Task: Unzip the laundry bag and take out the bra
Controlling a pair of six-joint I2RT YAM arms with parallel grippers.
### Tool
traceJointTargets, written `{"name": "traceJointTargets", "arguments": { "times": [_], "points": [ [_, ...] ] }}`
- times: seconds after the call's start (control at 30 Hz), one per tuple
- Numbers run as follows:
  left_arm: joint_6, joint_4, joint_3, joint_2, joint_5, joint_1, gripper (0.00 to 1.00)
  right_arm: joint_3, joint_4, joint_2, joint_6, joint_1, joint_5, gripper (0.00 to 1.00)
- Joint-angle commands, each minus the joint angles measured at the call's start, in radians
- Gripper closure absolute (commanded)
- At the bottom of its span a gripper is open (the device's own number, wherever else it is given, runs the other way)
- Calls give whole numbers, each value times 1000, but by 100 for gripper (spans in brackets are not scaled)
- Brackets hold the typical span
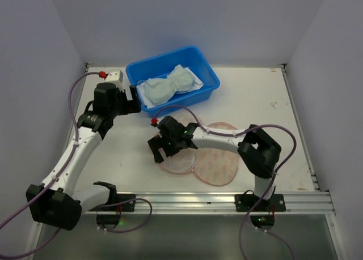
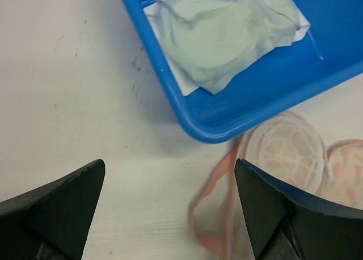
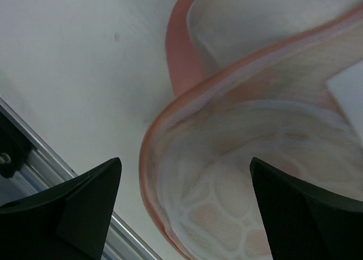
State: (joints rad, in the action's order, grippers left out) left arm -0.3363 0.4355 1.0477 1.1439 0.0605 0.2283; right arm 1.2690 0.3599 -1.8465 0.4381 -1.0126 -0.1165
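Note:
The mint-green bra (image 1: 169,85) lies inside the blue bin (image 1: 207,94) at the back; it also shows in the left wrist view (image 2: 218,36). The floral laundry bag (image 1: 218,163) lies flat and unzipped on the table, its mesh inside showing in the right wrist view (image 3: 244,197) and in the left wrist view (image 2: 289,149). Its pink loop (image 2: 212,214) lies beside the bin. My left gripper (image 1: 135,99) is open and empty at the bin's near left corner, also in the left wrist view (image 2: 170,209). My right gripper (image 1: 159,152) is open and empty, low over the bag's left lobe, also in the right wrist view (image 3: 184,209).
The bin's near wall (image 2: 266,98) stands close ahead of the left fingers. A metal rail (image 1: 187,202) runs along the table's near edge, close to the right gripper in the right wrist view (image 3: 54,172). White walls enclose the table on three sides.

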Motion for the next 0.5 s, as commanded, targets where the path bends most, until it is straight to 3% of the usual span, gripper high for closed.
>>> {"name": "traceJointTargets", "arguments": {
  "times": [0.0,0.23,0.33,0.47],
  "points": [
    [57,16,-43,-108,101,-12,0,81,149,-81,-135,-61,-113,4],
    [60,-92,-167,-213,208,-15,0,50,318,-17,-318,-191,-371,3],
    [54,-116,-192,-237,213,-18,0,41,434,-2,-400,-239,-377,3],
    [54,-121,-216,-254,214,-26,0,-34,396,120,-405,-241,-307,3]
  ]
}}
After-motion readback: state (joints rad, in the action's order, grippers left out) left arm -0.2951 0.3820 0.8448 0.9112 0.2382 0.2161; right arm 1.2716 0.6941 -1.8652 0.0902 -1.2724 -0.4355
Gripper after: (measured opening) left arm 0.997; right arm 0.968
